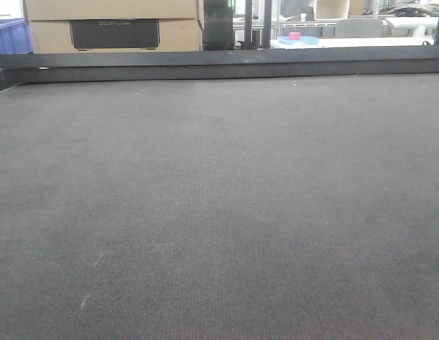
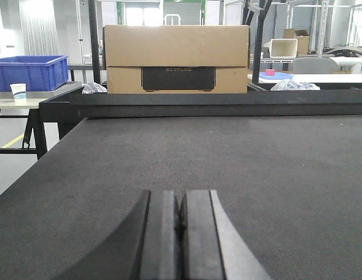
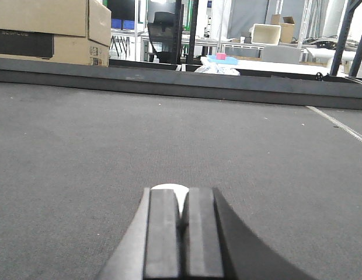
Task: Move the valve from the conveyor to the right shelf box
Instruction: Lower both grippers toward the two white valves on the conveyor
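The conveyor point(image 1: 219, 205) is a wide dark grey woven belt that fills the front view, with a black rail point(image 1: 219, 67) along its far edge. No valve can be made out on it in any view. My left gripper point(image 2: 181, 198) is shut and empty, low over the belt point(image 2: 228, 151). My right gripper point(image 3: 182, 195) is shut, low over the belt point(image 3: 111, 140). A small white rounded patch point(image 3: 169, 188) shows just past its fingertips; I cannot tell what it is. Neither gripper shows in the front view. The shelf box is out of view.
A large cardboard box point(image 2: 176, 58) stands behind the far rail. A blue crate point(image 2: 30, 71) sits on a side table at the left, beyond the belt's left edge. A white table point(image 3: 268, 63) with small blue and pink items lies beyond the rail at the right.
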Available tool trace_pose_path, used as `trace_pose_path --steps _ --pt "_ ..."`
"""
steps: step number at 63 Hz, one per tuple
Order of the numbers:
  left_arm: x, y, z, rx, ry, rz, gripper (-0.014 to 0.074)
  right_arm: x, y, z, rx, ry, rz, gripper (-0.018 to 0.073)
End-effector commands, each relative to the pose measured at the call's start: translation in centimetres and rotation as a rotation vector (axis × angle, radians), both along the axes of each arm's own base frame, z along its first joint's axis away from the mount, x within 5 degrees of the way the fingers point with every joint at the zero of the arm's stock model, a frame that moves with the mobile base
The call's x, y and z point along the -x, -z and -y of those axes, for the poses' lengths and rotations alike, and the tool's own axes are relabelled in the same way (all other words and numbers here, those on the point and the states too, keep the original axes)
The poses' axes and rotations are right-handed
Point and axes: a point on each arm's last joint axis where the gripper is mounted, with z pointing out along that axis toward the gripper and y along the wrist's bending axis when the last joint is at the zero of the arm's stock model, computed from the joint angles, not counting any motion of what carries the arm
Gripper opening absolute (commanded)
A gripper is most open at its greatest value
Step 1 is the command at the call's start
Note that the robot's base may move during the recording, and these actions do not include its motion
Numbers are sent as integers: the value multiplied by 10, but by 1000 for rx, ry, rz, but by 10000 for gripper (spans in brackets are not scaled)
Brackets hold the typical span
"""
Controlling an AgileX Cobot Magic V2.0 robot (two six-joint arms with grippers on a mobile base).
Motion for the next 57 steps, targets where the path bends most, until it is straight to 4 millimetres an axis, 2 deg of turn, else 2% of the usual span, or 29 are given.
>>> trace_pose_path --steps 1,57 --pt "1 -2 0 1 -2 20 -111 0 -2 0 6 5 22 -166" --pt "1 -5 0 -2 -1 53 -111 0 -3 0 5 5 30 -166"
